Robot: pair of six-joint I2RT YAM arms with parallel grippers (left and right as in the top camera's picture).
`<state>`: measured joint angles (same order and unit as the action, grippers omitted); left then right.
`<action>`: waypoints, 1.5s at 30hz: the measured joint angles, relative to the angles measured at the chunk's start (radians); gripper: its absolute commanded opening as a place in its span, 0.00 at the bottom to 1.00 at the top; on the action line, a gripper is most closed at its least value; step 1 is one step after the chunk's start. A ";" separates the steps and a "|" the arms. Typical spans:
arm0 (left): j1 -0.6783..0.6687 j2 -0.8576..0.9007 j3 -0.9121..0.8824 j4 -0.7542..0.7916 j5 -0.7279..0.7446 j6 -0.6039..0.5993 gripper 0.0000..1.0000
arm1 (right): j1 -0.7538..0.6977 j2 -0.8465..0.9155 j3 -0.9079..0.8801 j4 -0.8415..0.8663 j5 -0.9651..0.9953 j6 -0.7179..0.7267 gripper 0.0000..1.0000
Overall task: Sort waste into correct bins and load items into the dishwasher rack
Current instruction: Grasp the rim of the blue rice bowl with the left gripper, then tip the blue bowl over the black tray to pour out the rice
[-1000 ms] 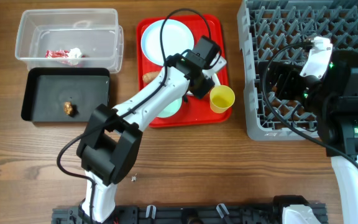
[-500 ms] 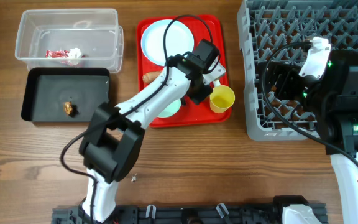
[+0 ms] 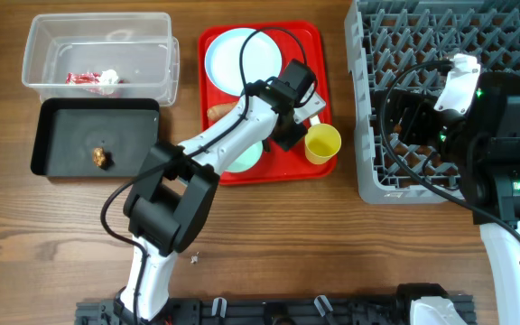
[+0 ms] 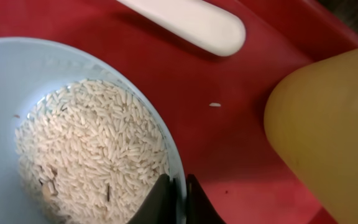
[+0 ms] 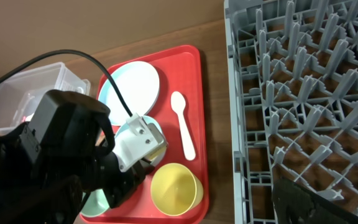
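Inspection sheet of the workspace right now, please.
Surface: brown wooden table, one small pale speck near its front.
Job's things: crumpled red-and-white wrapper in clear plastic tub; brown food lump in shallow black tray; round pale-blue plate, orange carrot piece, teal bowl, yellow cup, white plastic spoon, pale-blue bowl of white rice on flat red tray; grey pegged rack, no tableware seen.
Clutter: one loose grain on red tray.
Tools: left tool astride rice bowl's rim, apparently shut; right tool over rack, state unclear.
Cables: black cable loops over plate.
Surroundings: nothing seen.
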<state>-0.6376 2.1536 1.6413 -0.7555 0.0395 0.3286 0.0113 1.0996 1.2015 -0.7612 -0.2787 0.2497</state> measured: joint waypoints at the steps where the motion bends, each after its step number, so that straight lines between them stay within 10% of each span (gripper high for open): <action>1: 0.002 0.000 0.000 0.002 0.000 0.002 0.04 | 0.000 0.000 0.000 0.000 0.000 0.000 1.00; 30: 0.032 -0.150 0.002 0.138 -0.132 -0.305 0.04 | 0.000 0.000 0.000 -0.002 0.000 0.000 1.00; 45: 0.529 -0.355 0.002 -0.294 0.006 -0.601 0.04 | 0.000 0.000 0.000 -0.001 0.000 0.000 1.00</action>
<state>-0.1085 1.7985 1.6428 -1.0500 0.0460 -0.2722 0.0113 1.0996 1.2015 -0.7620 -0.2787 0.2493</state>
